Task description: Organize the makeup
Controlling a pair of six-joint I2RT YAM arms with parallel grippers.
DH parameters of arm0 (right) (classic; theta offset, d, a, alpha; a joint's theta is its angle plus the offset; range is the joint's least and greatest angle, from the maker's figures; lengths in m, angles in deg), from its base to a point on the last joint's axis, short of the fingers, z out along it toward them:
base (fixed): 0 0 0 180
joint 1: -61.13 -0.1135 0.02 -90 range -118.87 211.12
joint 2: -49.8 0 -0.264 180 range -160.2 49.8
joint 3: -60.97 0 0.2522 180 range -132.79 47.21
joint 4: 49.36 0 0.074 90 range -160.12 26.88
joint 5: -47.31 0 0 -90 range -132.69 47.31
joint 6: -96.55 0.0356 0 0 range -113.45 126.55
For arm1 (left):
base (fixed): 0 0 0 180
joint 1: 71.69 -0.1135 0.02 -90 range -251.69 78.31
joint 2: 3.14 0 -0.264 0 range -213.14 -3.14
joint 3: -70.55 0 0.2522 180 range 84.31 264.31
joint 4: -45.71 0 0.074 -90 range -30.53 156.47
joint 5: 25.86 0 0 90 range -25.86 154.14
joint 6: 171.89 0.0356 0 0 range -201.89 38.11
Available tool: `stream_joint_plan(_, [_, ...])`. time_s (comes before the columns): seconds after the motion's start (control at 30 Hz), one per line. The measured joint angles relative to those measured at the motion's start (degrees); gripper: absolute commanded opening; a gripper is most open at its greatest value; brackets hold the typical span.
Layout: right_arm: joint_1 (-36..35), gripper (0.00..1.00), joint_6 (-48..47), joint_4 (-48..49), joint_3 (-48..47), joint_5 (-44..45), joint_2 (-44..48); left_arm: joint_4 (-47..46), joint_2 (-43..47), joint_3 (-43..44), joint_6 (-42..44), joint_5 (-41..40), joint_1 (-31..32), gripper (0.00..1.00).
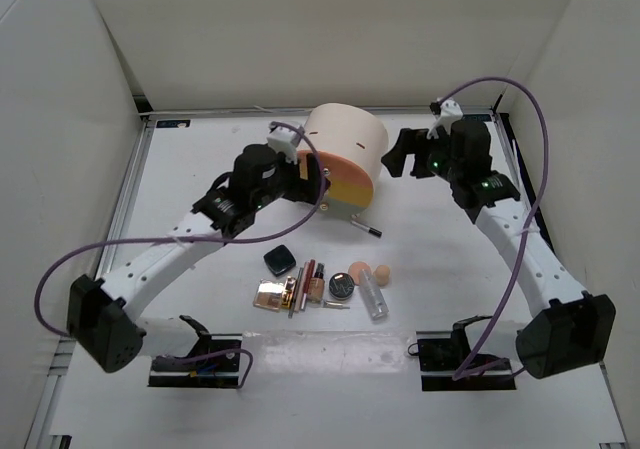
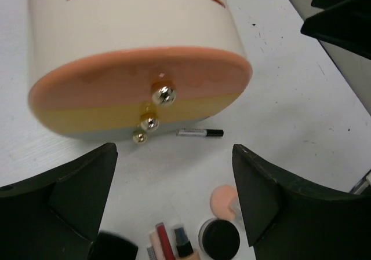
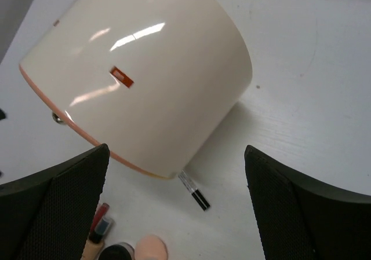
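Observation:
The makeup lies in a cluster on the table: a black square compact (image 1: 279, 260), a mirrored rose-gold palette (image 1: 270, 294), slim tubes (image 1: 310, 284), a round dark compact (image 1: 342, 286), two peach sponges (image 1: 359, 270), and a clear tube (image 1: 373, 297). A slim pencil (image 1: 365, 229) lies alone by the drawer box. My left gripper (image 1: 308, 169) is open and empty in front of the box's drawers. Its wrist view shows the pencil (image 2: 200, 132), a sponge (image 2: 223, 200) and the round compact (image 2: 220, 238). My right gripper (image 1: 400, 154) is open and empty beside the box's right side. Its wrist view shows the pencil (image 3: 194, 193).
The big cream cylinder box (image 1: 345, 139) lies on its side at the back middle, its orange-yellow drawer fronts (image 2: 139, 92) with gold knobs (image 2: 164, 94) facing the cluster. White walls enclose the table on three sides. Purple cables loop from both arms.

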Motion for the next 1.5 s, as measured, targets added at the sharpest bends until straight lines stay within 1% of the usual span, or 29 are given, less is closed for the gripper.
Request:
stream_joint_plan(0.13, [-1.05,0.99,0.02,0.94,-5.51,0.68,-4.7,-1.25,-9.55,6.6,2.64,-1.42,2.64,0.85])
stream_joint_plan(0.2, [-1.38,0.99,0.04,0.81,-8.9,1.11,-7.93,-1.27,-12.61,8.13,3.72,-2.4,3.28,0.82])
stream_joint_plan(0.27, [-1.75,0.99,0.09,-0.09,-13.05,1.11,-11.72,-1.18,-14.12,8.37,4.66,-3.39,3.52,0.8])
stream_joint_plan(0.3, [-1.88,0.99,0.13,-0.33,-15.3,1.07,-13.79,-1.16,-14.53,8.37,5.18,-4.02,3.52,0.77])
stream_joint_plan(0.37, [-2.27,0.99,0.17,-0.52,-18.45,1.09,-16.92,-1.18,-14.97,8.52,5.88,-5.2,3.52,0.74])
stream_joint_plan(0.4, [-2.6,0.98,0.17,-0.5,-19.56,1.16,-18.23,-1.16,-15.19,8.85,6.16,-5.79,3.5,0.71])
stream_joint_plan(0.47, [-3.37,0.98,0.17,-0.61,-20.5,1.31,-19.78,-1.25,-15.54,9.66,6.67,-6.97,3.48,0.66])
stream_joint_plan(0.5, [-3.82,0.98,0.2,-0.74,-20.85,1.38,-20.39,-1.33,-15.8,10.14,6.84,-7.43,3.48,0.62])
stream_joint_plan(0.57, [-4.79,0.98,0.15,-1.38,-21.46,2.23,-21.53,-1.38,-16.52,11.3,7.17,-8.13,3.5,0.59])
stream_joint_plan(0.7, [-6.43,0.98,0.13,-1.99,-22.58,4.44,-23.56,-1.11,-19.1,13.33,7.85,-8.9,3.5,0.57])
stream_joint_plan(0.83, [-6.67,0.98,0.28,-2.01,-24.0,6.32,-24.9,-0.98,-22.36,14.86,8.33,-10.21,3.52,0.58])
stream_joint_plan(0.9, [-6.67,0.98,0.31,-2.23,-24.94,7.28,-25.7,-0.68,-23.74,15.34,8.55,-11.13,3.52,0.52])
stream_joint_plan(0.93, [-6.67,0.98,0.33,-2.25,-25.57,7.56,-26.29,-0.42,-24.33,15.61,8.68,-11.58,3.52,0.51])
stream_joint_plan(1.0, [-6.64,0.98,0.44,-2.08,-26.95,8.09,-27.61,0.37,-25.55,16.65,9.01,-12.68,3.52,0.47])
stream_joint_plan(1.13, [-6.64,0.98,0.5,-1.73,-28.15,8.74,-28.76,0.83,-26.67,18.27,9.77,-14.23,3.52,0.48])
stream_joint_plan(1.23, [-6.64,0.98,0.42,-1.79,-28.41,8.96,-28.92,0.83,-26.64,18.75,10.69,-15.15,3.52,0.57])
stream_joint_plan(1.3, [-6.64,0.98,0.31,-1.79,-28.44,9.05,-28.94,0.79,-26.64,18.86,11.32,-15.78,3.5,0.58])
stream_joint_plan(1.37, [-6.64,0.98,0.24,-1.81,-28.46,9.07,-28.94,0.68,-26.64,18.86,12.15,-15.8,3.43,0.57])
stream_joint_plan(1.43, [-6.64,0.98,0.2,-1.84,-28.5,9.84,-28.96,0.61,-26.64,18.91,12.92,-15.56,3.37,0.51])
stream_joint_plan(1.47, [-6.64,0.98,0.15,-1.84,-28.5,10.16,-28.96,0.63,-26.64,18.97,13.16,-15.56,3.34,0.47])
stream_joint_plan(1.5, [-6.64,0.98,0.09,-1.81,-28.52,10.4,-28.96,0.63,-26.64,19.08,13.44,-15.52,3.3,0.39])
